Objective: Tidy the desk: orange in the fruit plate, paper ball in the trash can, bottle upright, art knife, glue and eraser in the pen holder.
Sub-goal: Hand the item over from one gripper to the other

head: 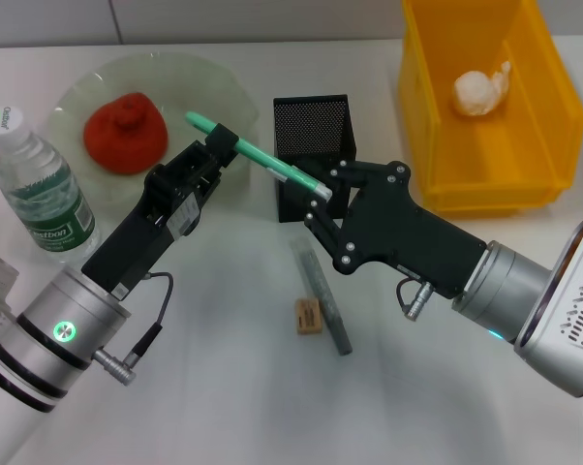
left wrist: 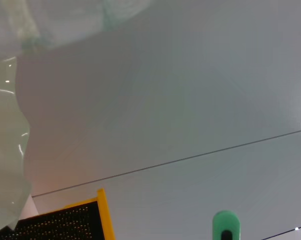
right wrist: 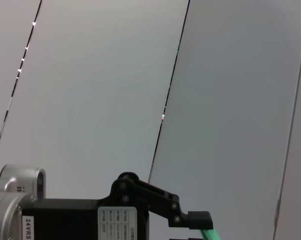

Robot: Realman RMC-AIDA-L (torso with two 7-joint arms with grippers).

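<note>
Green plastic art knife [head: 258,155], long and slim like a pen, hangs in the air between the two hands, above the white counter [head: 224,387] and just in front of the square black metal-mesh pen holder [head: 311,126]. The left hand [head: 214,155], reaching in from the lower left, is closed on the knife near its far end; the right hand [head: 321,199], reaching in from the lower right, has its fingers pinched on the knife's near tip. It looks like a handover, so that the knife can be turned upright and dropped into the holder.

Behind the left arm, the lumpy red-orange orange [head: 125,134] already lies in the shallow pale-green glass fruit plate [head: 204,77]. The clear plastic water bottle [head: 40,189] with green label and white cap stands upright at the far left. The crumpled white paper ball [head: 480,90] lies inside the bright yellow plastic trash can [head: 437,145] at the upper right.

Still on the counter under the right arm are a grey stick, probably the glue [head: 322,295], and touching it the tiny tan eraser [head: 308,317]; both remain to be put away
</note>
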